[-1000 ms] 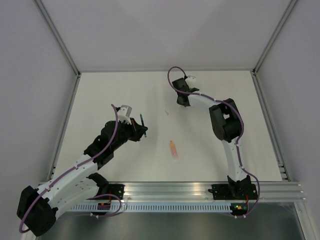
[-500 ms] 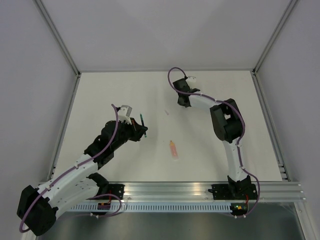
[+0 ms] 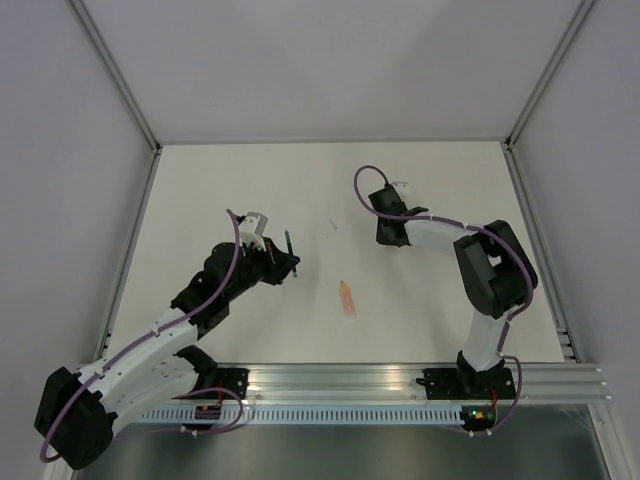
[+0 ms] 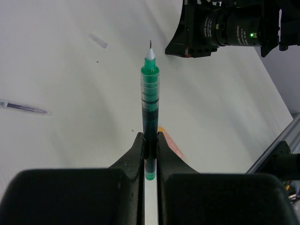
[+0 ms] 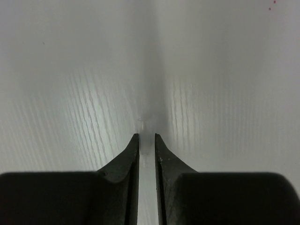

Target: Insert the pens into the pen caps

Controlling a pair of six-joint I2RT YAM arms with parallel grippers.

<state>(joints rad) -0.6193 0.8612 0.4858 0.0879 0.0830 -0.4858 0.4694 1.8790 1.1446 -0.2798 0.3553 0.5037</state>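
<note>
My left gripper [image 3: 287, 262] is shut on the dark pen with green ends [image 4: 150, 101]. It grips the pen near its back end, with the bare tip pointing away, above the table. The pale orange pen [image 3: 346, 298] lies on the table in the middle; it also shows behind my left fingers [image 4: 169, 142]. My right gripper [image 3: 388, 233] is low over the table, its jaws [image 5: 146, 137] nearly closed on a small pale see-through tube that looks like a pen cap. No orange or teal cap shows.
A small clear piece [image 3: 335, 226] lies on the table between the grippers, also in the left wrist view [image 4: 98, 41]. A thin dark stick [image 4: 23, 108] lies at the left. Metal rails edge the table [image 3: 200, 180].
My right gripper has moved right and nearer, from the back middle toward the table's centre-right. My left gripper has shifted slightly right with the green pen.
</note>
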